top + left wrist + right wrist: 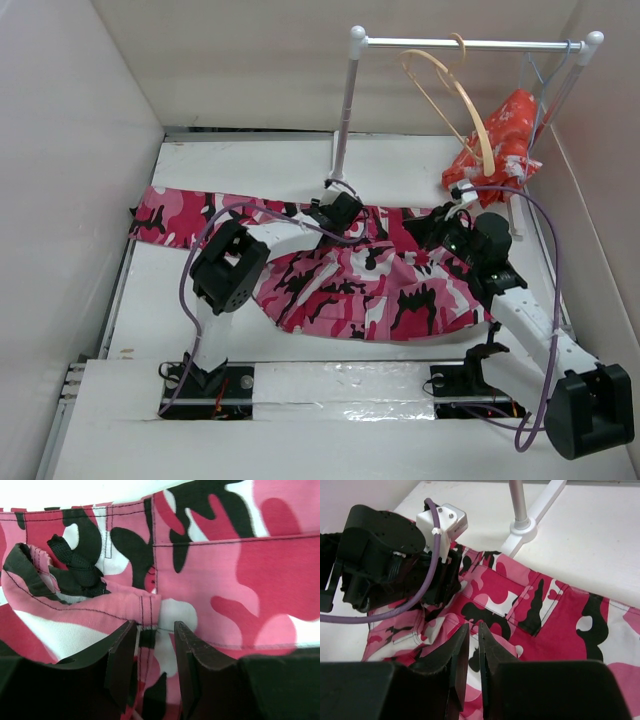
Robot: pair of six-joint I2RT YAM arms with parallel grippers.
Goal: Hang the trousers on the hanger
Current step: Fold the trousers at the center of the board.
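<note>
Beneath left claw (154,627), jaws apart, trousers (240,570) fold; right claw (474,630) over trousers, nearly together, grip unclear.

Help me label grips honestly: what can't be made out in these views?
Top view: the left gripper, fingertips hidden under its own wrist.
Right wrist view: whether the right gripper pinches the trousers; its fingers cover the contact.
Left wrist view: the trousers' legs, cut off by the frame edges.
</note>
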